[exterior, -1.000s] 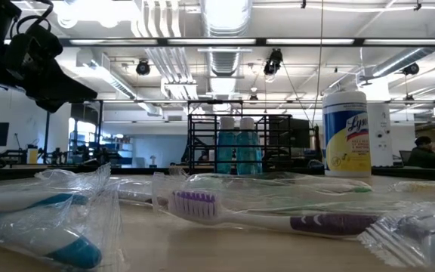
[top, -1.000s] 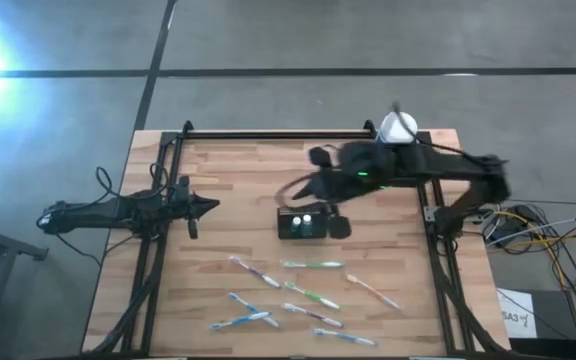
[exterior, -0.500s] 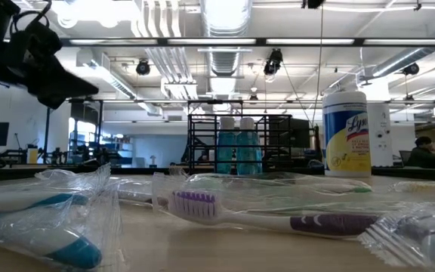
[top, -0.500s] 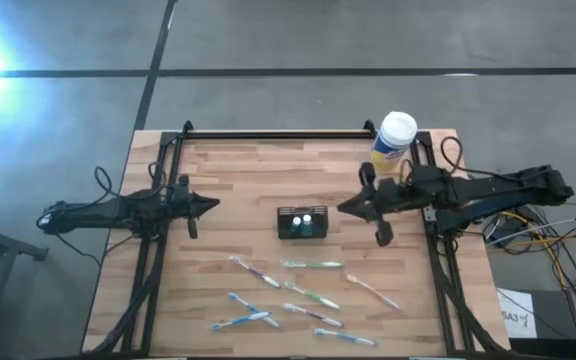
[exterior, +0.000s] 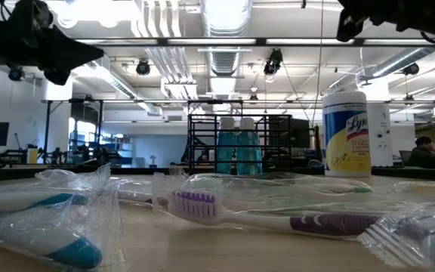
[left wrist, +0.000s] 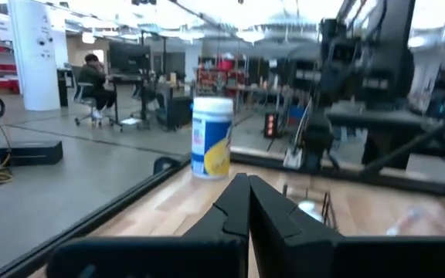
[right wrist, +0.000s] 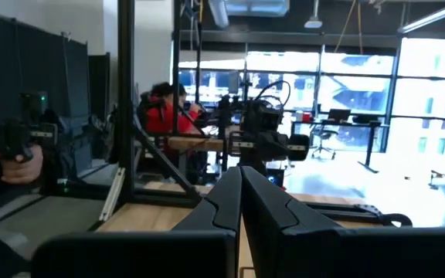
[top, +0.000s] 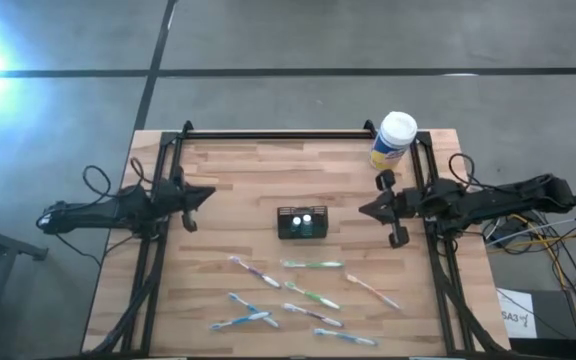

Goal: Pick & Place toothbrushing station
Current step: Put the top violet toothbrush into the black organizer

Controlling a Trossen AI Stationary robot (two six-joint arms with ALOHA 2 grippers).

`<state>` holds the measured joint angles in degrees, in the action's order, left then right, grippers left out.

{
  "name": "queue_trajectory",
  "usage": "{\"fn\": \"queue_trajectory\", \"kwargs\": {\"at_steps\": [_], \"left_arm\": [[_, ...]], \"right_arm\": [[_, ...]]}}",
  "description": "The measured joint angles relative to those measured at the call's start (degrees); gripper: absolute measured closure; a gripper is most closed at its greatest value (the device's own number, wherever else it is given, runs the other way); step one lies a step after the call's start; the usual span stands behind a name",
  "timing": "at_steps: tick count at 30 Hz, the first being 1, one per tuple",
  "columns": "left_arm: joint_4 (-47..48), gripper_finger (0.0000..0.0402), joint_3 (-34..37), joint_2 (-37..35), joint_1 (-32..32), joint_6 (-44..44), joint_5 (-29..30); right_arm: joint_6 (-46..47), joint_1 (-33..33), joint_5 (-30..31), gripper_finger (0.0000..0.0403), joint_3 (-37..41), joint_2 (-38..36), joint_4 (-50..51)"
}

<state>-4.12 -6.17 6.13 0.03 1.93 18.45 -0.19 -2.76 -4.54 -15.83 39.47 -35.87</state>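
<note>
The toothbrushing station (top: 302,223), a small black box with two pale spots in its top, rests on its base at the middle of the wooden table. No gripper touches it. My right gripper (top: 363,210) is shut and empty, to the right of the station near the table's right edge. It shows shut in the right wrist view (right wrist: 240,174). My left gripper (top: 208,193) is shut and empty at the table's left side. It shows shut in the left wrist view (left wrist: 242,184).
A yellow white-capped canister (top: 395,138) stands at the far right corner; it also shows in the low view (exterior: 347,133). Several wrapped toothbrushes (top: 288,290) lie near the front edge, close in the low view (exterior: 270,215). A black frame (top: 268,134) rims the table.
My right gripper has drawn back from beside the station toward the table's right edge, and the station has stayed in place on the table. My left gripper has risen a little.
</note>
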Motion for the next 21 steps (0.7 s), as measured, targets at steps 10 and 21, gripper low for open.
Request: {"fn": "queue_trajectory", "kwargs": {"at_steps": [10,21], "left_arm": [[1.19,0.0399,-0.02,0.79,-0.01,7.44,1.68],[2.56,0.0399,-0.02,3.56,-0.04,9.87,0.99]], "right_arm": [[-1.53,0.00,2.56,0.0394,8.65,-4.79,0.06],[-0.89,0.02,6.47,0.0394,14.77,-5.74,-0.14]]}}
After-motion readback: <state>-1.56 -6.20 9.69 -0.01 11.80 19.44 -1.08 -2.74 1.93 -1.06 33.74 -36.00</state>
